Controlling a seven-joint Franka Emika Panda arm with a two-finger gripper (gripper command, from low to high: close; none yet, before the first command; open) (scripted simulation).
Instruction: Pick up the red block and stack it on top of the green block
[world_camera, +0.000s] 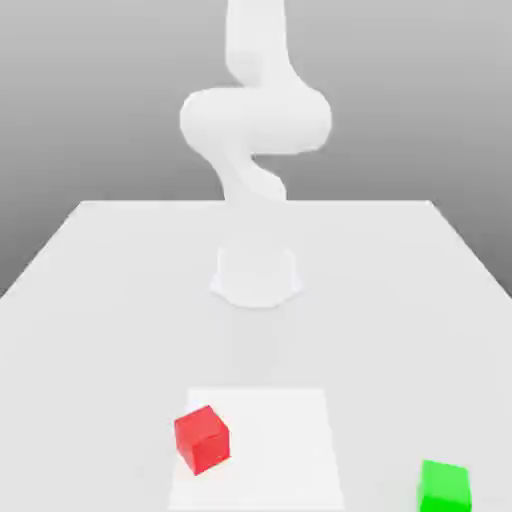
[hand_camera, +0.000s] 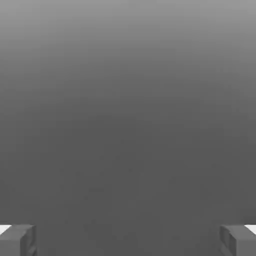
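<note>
Flat pale grey worktop (world_camera: 100, 300), exterior view, left to right. Small red cube-shaped block (world_camera: 202, 439) sits left of centre near the front edge, turned a bit so a corner faces the camera, resting on a lighter square patch (world_camera: 280, 430) of the worktop. White robot arm (world_camera: 255, 120) rises from its round base (world_camera: 256, 275) behind, centre. Small green cube-shaped block (world_camera: 443, 486) far to the exterior view's right, at the front corner, well apart from the red one, partly cut by the frame edge.

Hand view: tool (hand_camera: 128, 240) released, two grey fingertips (hand_camera: 17, 239) spread wide at the frame corners, nothing between them, plain grey background ahead. Probably pointed away from the blocks, hard to be sure.

Task not started; red block untouched on the worktop. Judgement: block looks rigid, light, flat-faced, likely not slippery. Best hold is on two opposite side faces, mid-height, with the tool rotated to match the block's skew so the pads land flat rather than on edges. Green block's top is small, so placement needs centring.
</note>
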